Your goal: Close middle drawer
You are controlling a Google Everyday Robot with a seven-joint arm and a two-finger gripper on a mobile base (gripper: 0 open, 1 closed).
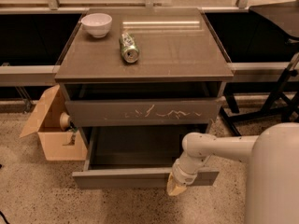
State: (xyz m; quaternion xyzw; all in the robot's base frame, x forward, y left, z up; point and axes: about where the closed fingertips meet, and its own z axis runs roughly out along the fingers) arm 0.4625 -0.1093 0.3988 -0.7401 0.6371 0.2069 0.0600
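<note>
Middle drawer [121,177] pulled out, end effector [176,187] at its front, right of centre, grip state unclear

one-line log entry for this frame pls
middle drawer: pulled far out, not yet closed | gripper: at drawer front, right of centre | cabinet top: bowl, can on its side

Arm [219,148] bent leftward, tool [176,188] low, pointing down
</note>
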